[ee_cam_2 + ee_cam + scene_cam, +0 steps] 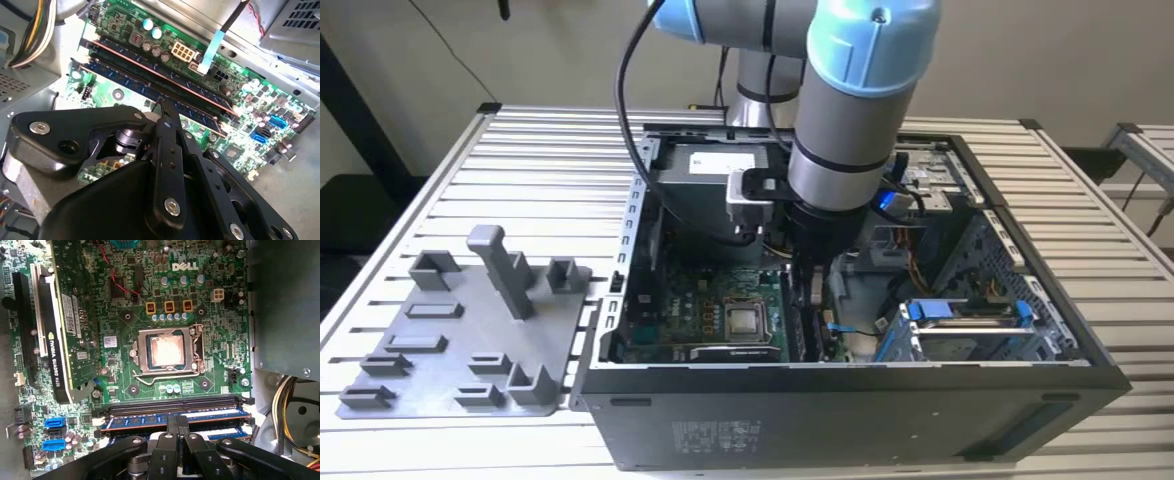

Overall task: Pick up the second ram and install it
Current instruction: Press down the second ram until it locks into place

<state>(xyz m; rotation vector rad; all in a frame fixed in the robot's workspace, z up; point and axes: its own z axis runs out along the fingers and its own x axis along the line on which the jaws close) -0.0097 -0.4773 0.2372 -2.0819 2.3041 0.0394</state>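
Note:
My gripper (807,300) reaches down into the open computer case (854,380), over the memory slots beside the processor socket (167,350). In both wrist views its black fingers are shut together, closing along the slots' length. Their tips (161,104) rest on the top edge of the second ram (122,80), a long dark stick standing in its slot (140,421). Another stick (165,76) with a copper-coloured edge stands in the slot beside it, on the side away from the socket. A black slot (170,405) lies between the ram and the socket.
A graphics card (65,340) stands upright past the socket. The power supply (720,170), a yellow cable bundle (295,405) and a drive cage (961,330) crowd the case. A grey fixture plate (467,330) with blocks lies on the slatted table at the exterior view's left.

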